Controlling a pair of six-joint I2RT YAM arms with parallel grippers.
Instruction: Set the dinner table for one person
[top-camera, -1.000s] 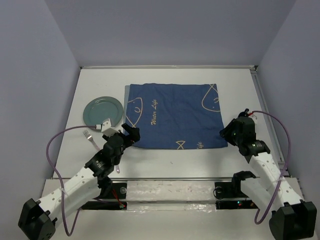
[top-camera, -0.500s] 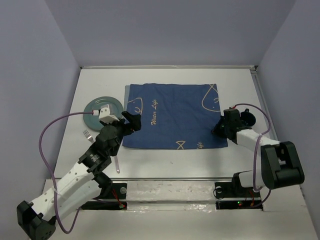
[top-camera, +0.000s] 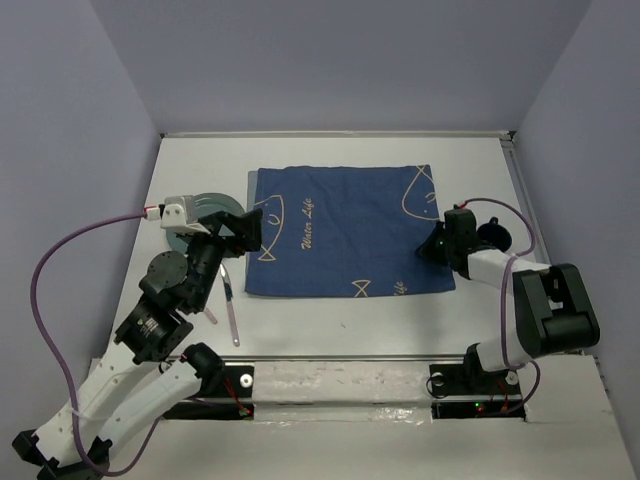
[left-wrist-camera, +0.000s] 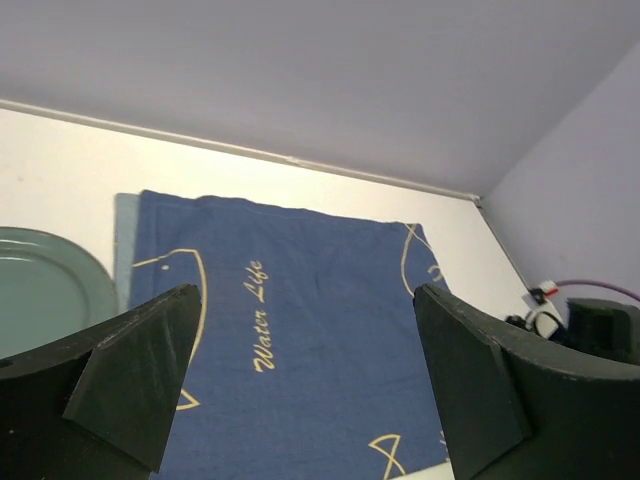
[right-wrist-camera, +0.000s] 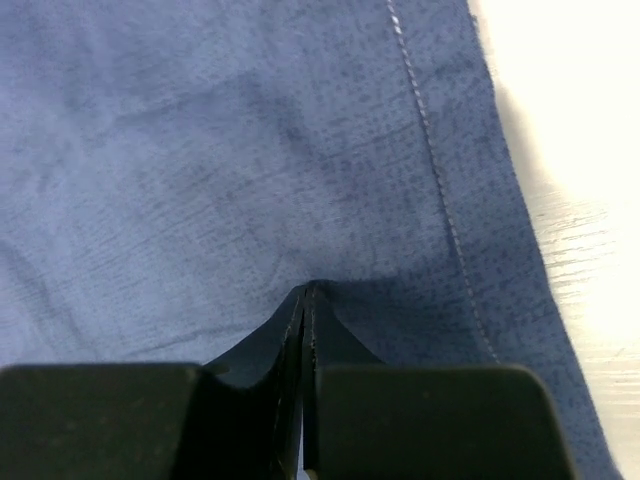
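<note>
The dinner table (top-camera: 350, 320) is a white tabletop. A dark blue fish-patterned cloth (top-camera: 345, 235) lies flat at its middle and also shows in the left wrist view (left-wrist-camera: 300, 350). A grey-green plate (top-camera: 208, 208) sits to the left of the cloth, partly hidden by my left arm. A fork (top-camera: 232, 318) lies in front of the plate, partly hidden too. My left gripper (top-camera: 250, 228) is open and empty above the cloth's left edge, its jaws wide (left-wrist-camera: 306, 300). My right gripper (top-camera: 430, 250) is shut, its tips (right-wrist-camera: 307, 290) low on the cloth's right edge, with a fold of the cloth pinched between them.
Purple cables loop from both arms. The table's raised rim runs along the back (top-camera: 330, 133) and the right side (top-camera: 520, 190). Grey walls close in on three sides. The right arm (left-wrist-camera: 590, 320) shows at the right of the left wrist view.
My left arm has risen and swung back, carrying its open gripper from near the fork up to the cloth's left edge. My right arm has folded down, its gripper moving onto the cloth's right edge.
</note>
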